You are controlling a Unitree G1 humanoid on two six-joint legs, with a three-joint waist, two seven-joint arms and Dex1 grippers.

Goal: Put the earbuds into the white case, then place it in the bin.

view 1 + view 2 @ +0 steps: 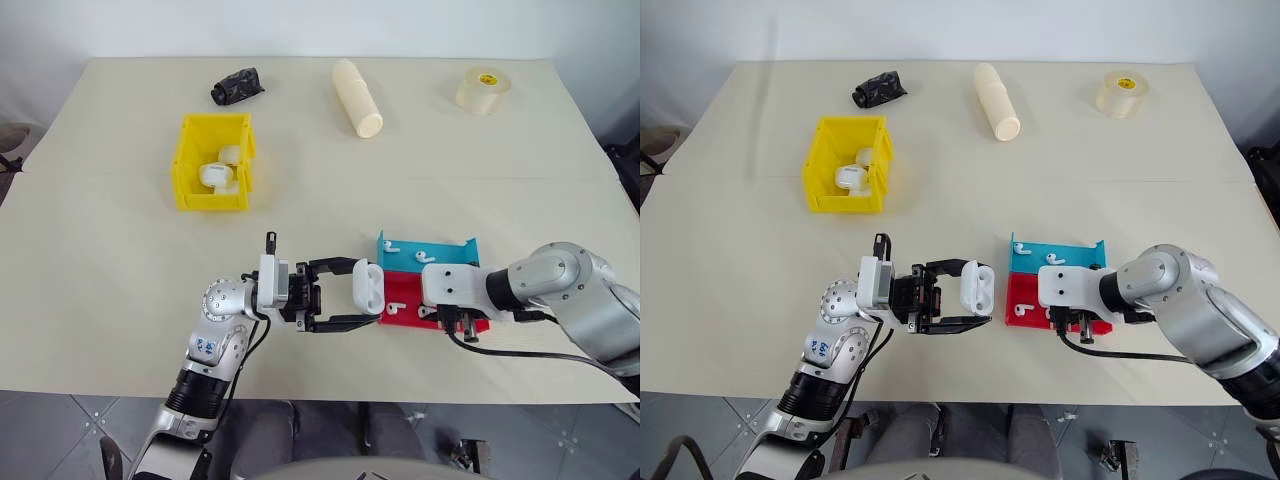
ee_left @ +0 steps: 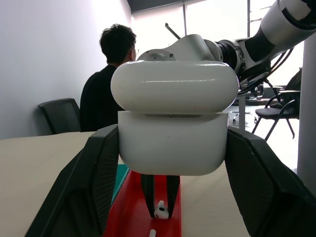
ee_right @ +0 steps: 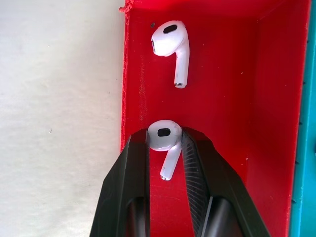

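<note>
- Right jaws (image 3: 165, 148) closed around the round head of one earbud (image 3: 164, 139) in the red tray (image 3: 217, 98); stem hanging free between the fingers.
- Left jaws (image 1: 352, 293) clenched on the white case (image 1: 366, 288), held off the table near its front edge, just beside the red tray; lid flipped open, mouth turned toward the right arm.
- Second earbud (image 3: 170, 47) lying loose farther along the same tray, stem pointing the same way as the gripped one's, along the tray's length.
- Two more earbuds in the blue tray (image 1: 470, 250), touching the red tray on its far side.
- Risk: grip only on a glossy rounded head, so likely to squirt out or twist on lifting.
- Risk: stem not lined up with the case socket, so likely to jam or bounce off the rim.
- Risk: loose earbud nudged by the fingers.
- Yellow bin (image 1: 186, 170) well apart, toward the far left corner, already holding white items.
</note>
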